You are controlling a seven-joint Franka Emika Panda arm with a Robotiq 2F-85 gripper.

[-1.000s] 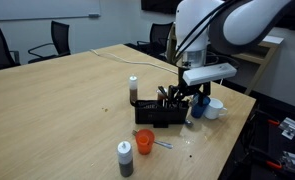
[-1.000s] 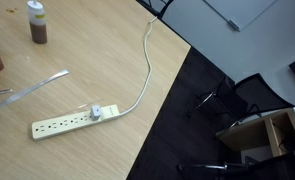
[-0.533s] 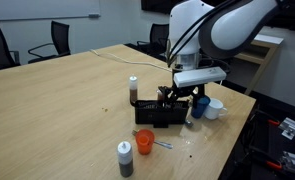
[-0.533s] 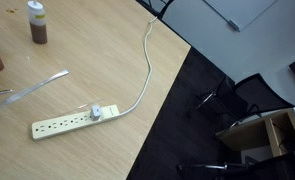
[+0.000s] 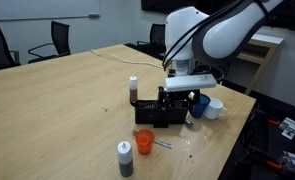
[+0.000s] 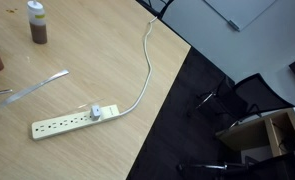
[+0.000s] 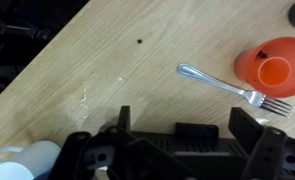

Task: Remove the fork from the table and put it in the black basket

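Observation:
The fork [image 7: 232, 88] lies flat on the wooden table, tines beside an orange cup [image 7: 277, 68]. In an exterior view it is a thin sliver [image 5: 163, 144] in front of the black basket [image 5: 157, 112]. The basket [image 7: 177, 150] fills the bottom of the wrist view. My gripper [image 7: 185, 125] is open and empty, its two dark fingers spread wide above the basket's centre handle. In an exterior view the gripper [image 5: 177, 98] hangs just over the basket's right part, apart from the fork.
A blue cup [image 5: 200, 105] and a white mug [image 5: 215, 108] stand right of the basket. A white-topped bottle [image 5: 133, 90] stands behind it; a grey shaker [image 5: 125, 158] and the orange cup [image 5: 144, 143] stand in front. A power strip [image 6: 72, 120] with its cable lies near the table edge.
The arm has shifted slightly left and down, keeping the gripper over the basket. The fork and other things have not moved.

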